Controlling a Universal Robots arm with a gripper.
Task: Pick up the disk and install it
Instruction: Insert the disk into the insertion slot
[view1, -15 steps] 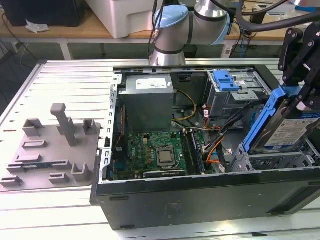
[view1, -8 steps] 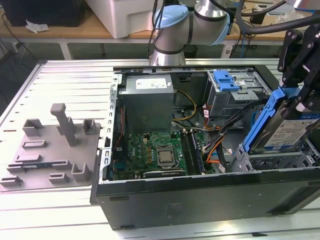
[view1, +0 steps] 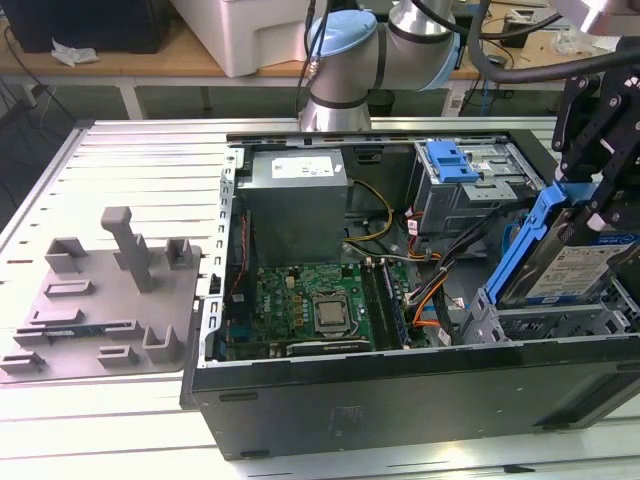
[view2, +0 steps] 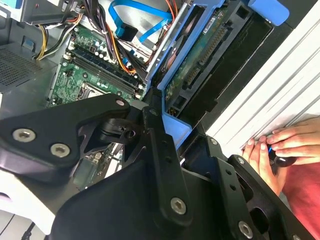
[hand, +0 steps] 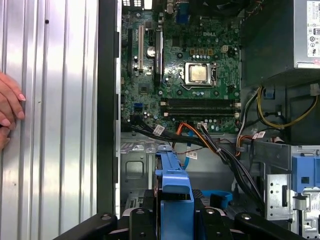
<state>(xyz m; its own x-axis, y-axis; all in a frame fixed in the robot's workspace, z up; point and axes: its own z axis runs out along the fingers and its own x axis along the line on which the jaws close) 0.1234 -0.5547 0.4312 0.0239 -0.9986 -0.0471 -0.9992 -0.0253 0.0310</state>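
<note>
Canted end effector (view1: 592, 195) clamps tilted disk (view1: 590, 268) over case (view1: 400, 400).

Ribbed metal table (view1: 150, 160), wooden bench (view1: 150, 62) behind

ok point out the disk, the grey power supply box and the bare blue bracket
the disk (view1: 586, 270), exterior view, on its labelled face
the power supply box (view1: 295, 220), exterior view, on its plain grey side
the blue bracket (view1: 450, 160), exterior view, on its blue top
</note>
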